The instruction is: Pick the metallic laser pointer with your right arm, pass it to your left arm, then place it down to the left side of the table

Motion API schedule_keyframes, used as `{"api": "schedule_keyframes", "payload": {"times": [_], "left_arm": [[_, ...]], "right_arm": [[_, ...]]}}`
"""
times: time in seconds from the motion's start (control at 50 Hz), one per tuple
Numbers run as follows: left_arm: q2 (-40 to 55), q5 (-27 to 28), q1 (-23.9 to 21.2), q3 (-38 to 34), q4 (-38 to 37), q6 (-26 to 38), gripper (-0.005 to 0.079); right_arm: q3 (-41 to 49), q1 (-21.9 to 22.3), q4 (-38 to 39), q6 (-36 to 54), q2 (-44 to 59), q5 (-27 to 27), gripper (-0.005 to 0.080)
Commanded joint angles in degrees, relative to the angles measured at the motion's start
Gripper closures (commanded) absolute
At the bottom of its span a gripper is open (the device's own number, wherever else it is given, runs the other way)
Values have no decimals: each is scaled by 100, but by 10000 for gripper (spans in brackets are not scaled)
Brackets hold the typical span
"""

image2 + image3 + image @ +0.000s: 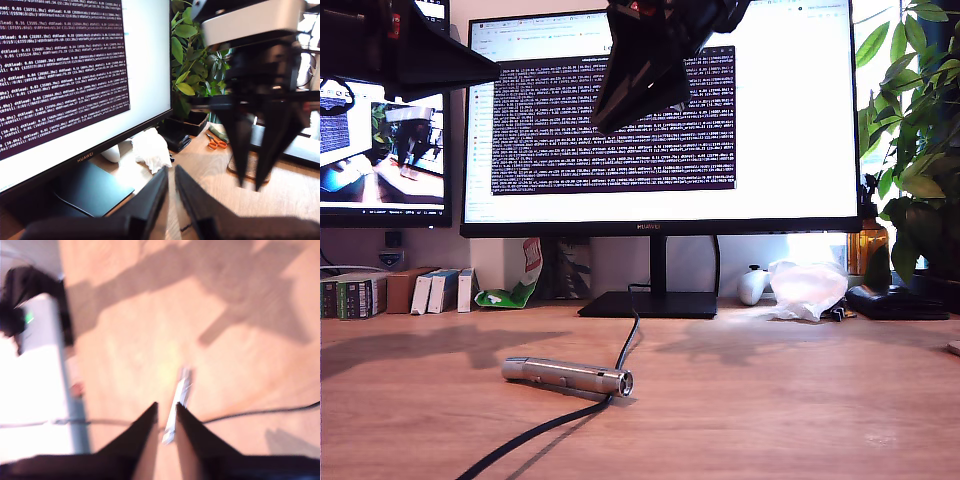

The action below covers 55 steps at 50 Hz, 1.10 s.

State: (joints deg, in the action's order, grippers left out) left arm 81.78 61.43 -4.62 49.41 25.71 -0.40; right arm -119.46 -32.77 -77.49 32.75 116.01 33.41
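The metallic laser pointer (567,375) lies flat on the table (800,400), a little toward the exterior view's left of the middle, its thicker end turned to that view's right. A black cable (620,355) runs from the monitor stand (650,303) to the near edge, passing right beside that thicker end. No jaw touches the pointer. My second gripper (166,412) hangs high above it, looking down, its pointed jaws a narrow gap apart with nothing between them; the picture is blurred. My first gripper (170,177) is also raised, facing the monitor (75,90) and the plant (192,55), its jaws slightly parted and empty, with the other arm's jaws (260,135) in front of it.
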Motion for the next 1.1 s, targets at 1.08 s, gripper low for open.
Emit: {"api": "schedule_keyframes", "payload": {"times": [1.08], "left_arm": [[-52, -1095, 291, 210, -2750, 90, 765]], "right_arm": [[1532, -1086, 1130, -1998, 678, -2155, 751]]}}
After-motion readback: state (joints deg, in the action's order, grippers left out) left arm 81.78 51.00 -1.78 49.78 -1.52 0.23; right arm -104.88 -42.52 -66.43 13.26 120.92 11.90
